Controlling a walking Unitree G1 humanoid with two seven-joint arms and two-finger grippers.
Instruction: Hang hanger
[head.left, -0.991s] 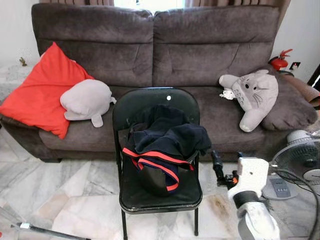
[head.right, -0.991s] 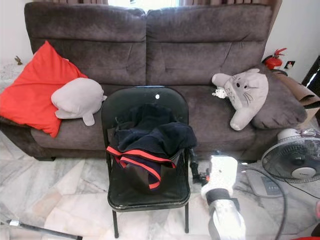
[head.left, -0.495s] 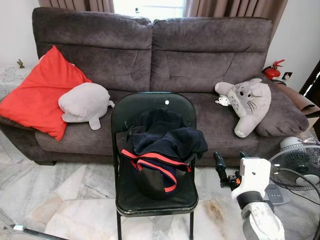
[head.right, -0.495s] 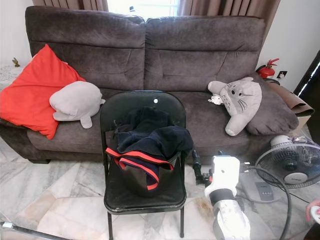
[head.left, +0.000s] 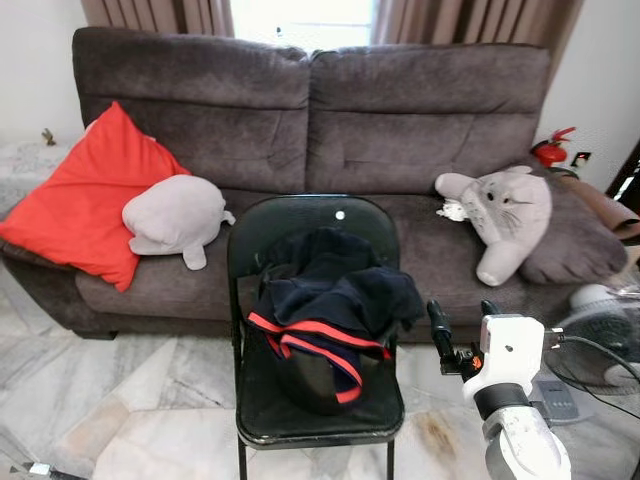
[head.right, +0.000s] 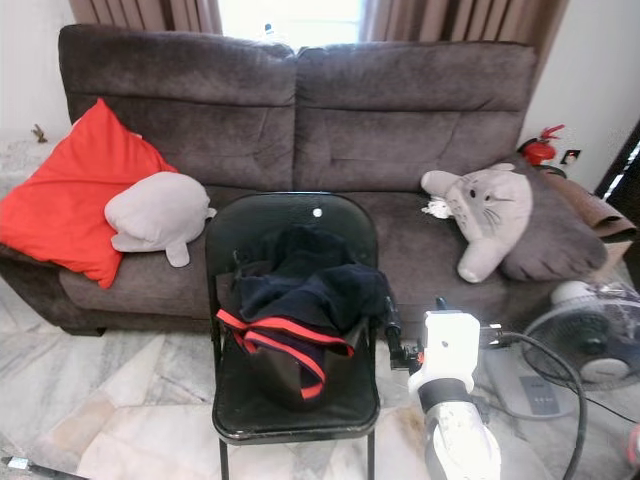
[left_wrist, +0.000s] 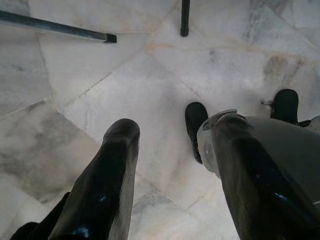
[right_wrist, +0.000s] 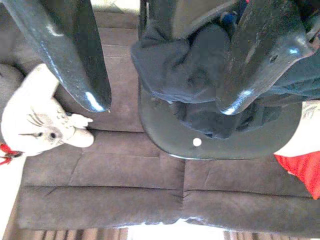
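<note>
One big dark-grey fabric sofa (head.left: 400, 130) stands right behind the black metal folding chair (head.left: 300, 215). White marble floor (head.left: 130, 400) lies under the chair. A red square cushion (head.left: 75, 195) leans on the sofa, behind the chair & to its left. A pale grey seal soft toy (head.left: 175, 212) sits betw. that cushion & the chair. A grey cat soft toy (head.left: 510, 210) lies behind the chair to its right. A heap of dark navy clothes (head.left: 335, 285) sits on the chair seat, spilling out of a black bag with red trim (head.left: 315, 365). A grey floor fan (head.left: 610, 340) stands right of the chair.

Right gripper (head.left: 460, 318) hovers just beside the chair's right edge, approx. seat height. Its two fingers are wide apart w/ nothing betw. them. Left gripper (left_wrist: 172, 132) hangs idle over the floor near the chair leg, spread apart too, & empty.

Since a sec ago the whole view has tipped up a bit, so the camera moved, not the things. The right gripper has risen a bit, still by the chair.

I can't tell where the hanger is; maybe it hides in the clothes. So I judge the job is hardly begun: find it first.
</note>
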